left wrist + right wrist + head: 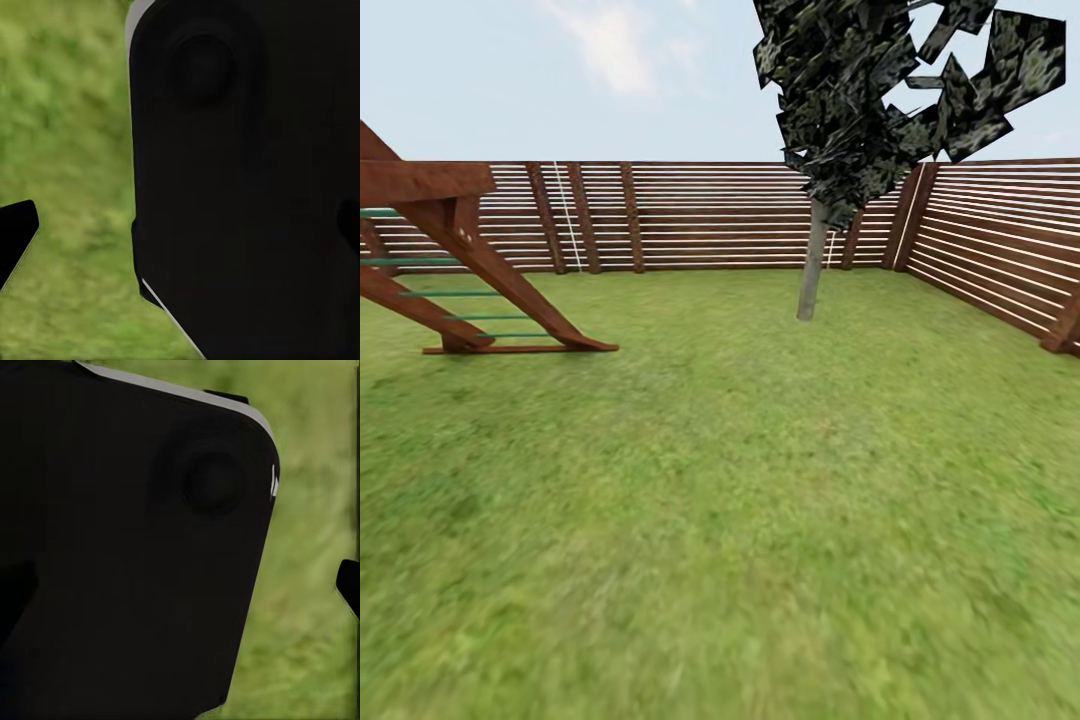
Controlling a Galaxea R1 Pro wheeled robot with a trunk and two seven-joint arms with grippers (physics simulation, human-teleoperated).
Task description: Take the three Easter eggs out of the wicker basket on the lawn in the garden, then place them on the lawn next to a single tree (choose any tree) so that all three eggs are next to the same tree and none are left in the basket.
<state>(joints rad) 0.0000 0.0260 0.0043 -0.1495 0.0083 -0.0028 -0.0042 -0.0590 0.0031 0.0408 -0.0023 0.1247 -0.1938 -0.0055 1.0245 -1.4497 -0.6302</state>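
The tree (812,262) stands upright at about one o'clock on the lawn (740,500), its trunk's long axis vertical (dark leaves above), before the slatted fence (710,215), a wooden play frame (460,260) at ten o'clock; neither pincer's state can be told.

Fenced garden: lawn (740,520), tree (812,260), slat fence (700,215), wooden playframe (460,260)
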